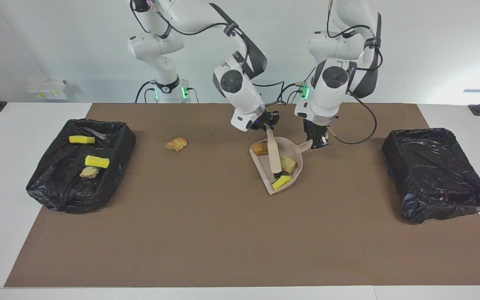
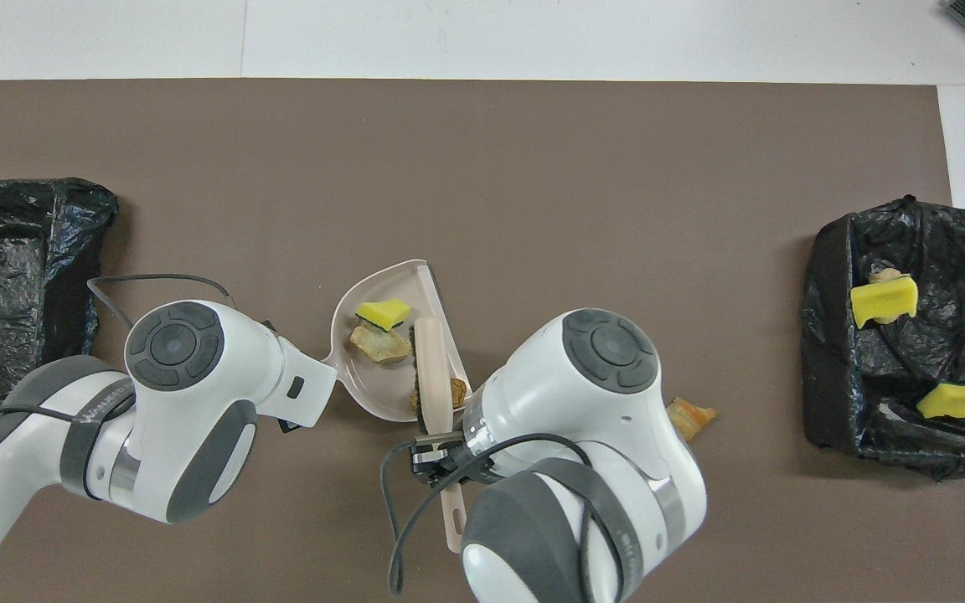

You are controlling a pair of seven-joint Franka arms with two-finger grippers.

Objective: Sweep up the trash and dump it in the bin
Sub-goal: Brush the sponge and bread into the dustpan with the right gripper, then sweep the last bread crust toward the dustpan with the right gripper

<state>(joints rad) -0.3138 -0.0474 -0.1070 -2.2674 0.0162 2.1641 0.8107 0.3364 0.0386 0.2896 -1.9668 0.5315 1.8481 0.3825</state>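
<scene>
My left gripper (image 1: pixel 318 143) is shut on the handle of the beige dustpan (image 1: pixel 265 168), which is held above the mat mid-table. In the pan lie an orange-brown chunk (image 1: pixel 261 148), a tan chunk (image 1: pixel 288 164) and a green-and-yellow sponge piece (image 1: pixel 281 182). My right gripper (image 1: pixel 270 125) is shut on the beige brush (image 1: pixel 274 156), whose head lies across the pan. One bread-like scrap (image 1: pixel 176 144) lies loose on the mat toward the right arm's end. In the overhead view the left gripper is hidden under its wrist; the pan (image 2: pixel 357 381), brush (image 2: pixel 430 352) and right gripper (image 2: pixel 436 444) show.
A black-lined bin (image 1: pixel 117 150) at the right arm's end holds two yellow sponge bits (image 1: pixel 81 139) (image 1: pixel 97 161) and a tan chunk (image 1: pixel 89 172). A second black-lined bin (image 1: pixel 431 166) stands at the left arm's end. A brown mat (image 1: pixel 223 241) covers the table.
</scene>
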